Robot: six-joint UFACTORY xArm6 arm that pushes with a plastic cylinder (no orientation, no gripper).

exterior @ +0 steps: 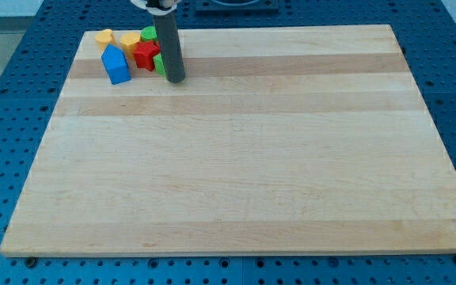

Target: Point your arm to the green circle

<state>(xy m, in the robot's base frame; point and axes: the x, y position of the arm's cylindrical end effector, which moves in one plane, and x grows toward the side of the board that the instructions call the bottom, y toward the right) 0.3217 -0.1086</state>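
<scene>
Several small blocks sit clustered at the board's top left. A green block (148, 34), rounded and probably the circle, lies at the cluster's top right, partly hidden by my rod. A second green block (158, 63) of unclear shape shows just left of the rod's lower end. A red block (144, 55) lies between the two. My tip (175, 80) rests on the board at the cluster's right edge, beside the second green block and below the rounded one.
A blue house-shaped block (116, 66) stands at the cluster's lower left. Two yellow blocks (104, 37) (130, 41) lie along the top. The wooden board (244, 158) lies on a blue perforated table (6, 119).
</scene>
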